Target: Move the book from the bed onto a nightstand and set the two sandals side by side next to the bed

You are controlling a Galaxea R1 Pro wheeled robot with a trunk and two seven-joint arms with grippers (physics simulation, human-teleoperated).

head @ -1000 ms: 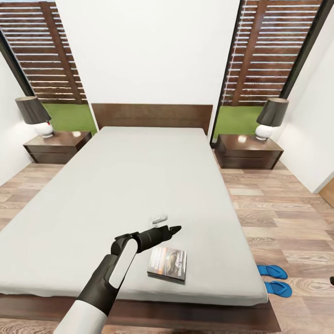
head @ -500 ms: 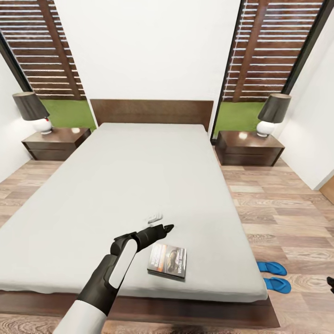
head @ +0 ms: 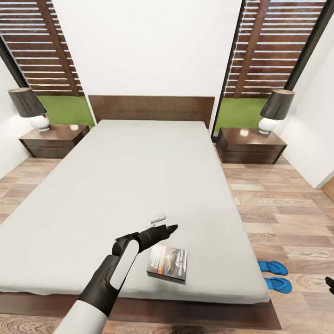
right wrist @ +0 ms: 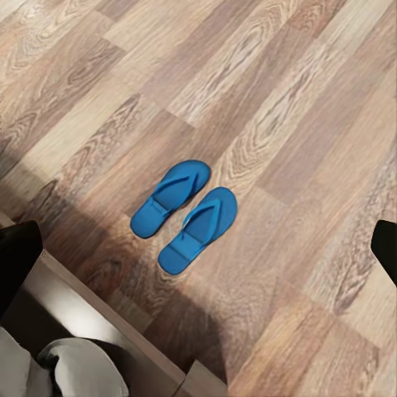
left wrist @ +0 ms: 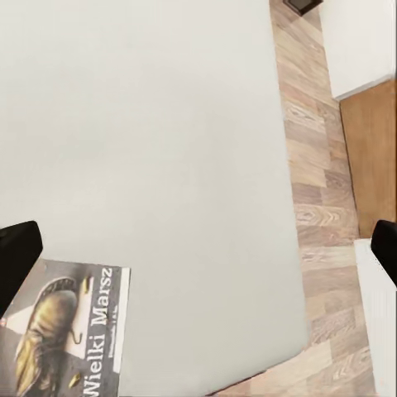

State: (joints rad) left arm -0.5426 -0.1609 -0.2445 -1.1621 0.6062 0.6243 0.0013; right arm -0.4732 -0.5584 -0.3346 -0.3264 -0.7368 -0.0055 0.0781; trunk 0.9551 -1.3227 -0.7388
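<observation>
The left jaws (head: 170, 228) are seen over the mattress, just past the far edge of the book (head: 167, 263) and not touching it; in the left wrist view the two dark fingertips (left wrist: 18, 256) sit at opposite edges of the picture, so the jaws are judged to be spread wide with nothing held. The book lies flat on the bed (head: 139, 176) near its foot end, cover up, with its printed title readable in the wrist view. It is judged to be light, thin and somewhat flexible, lying flush on a soft sheet, so little of its edge is offered for gripping; a hold across one long edge or a corner, with one finger pressed into the mattress under it, is likely to be needed, and slipping of the glossy cover is a risk. The right jaws (right wrist: 198, 248) are likewise judged open and empty, their tips far apart in the right wrist view, above the floor (head: 287, 218) beside the bed. The two blue sandals (head: 274, 275) lie there already close together and roughly parallel, near the bed's foot corner. A nightstand (head: 250, 146) with a lamp (head: 275, 111) stands at each side of the headboard, well apart from the book.
</observation>
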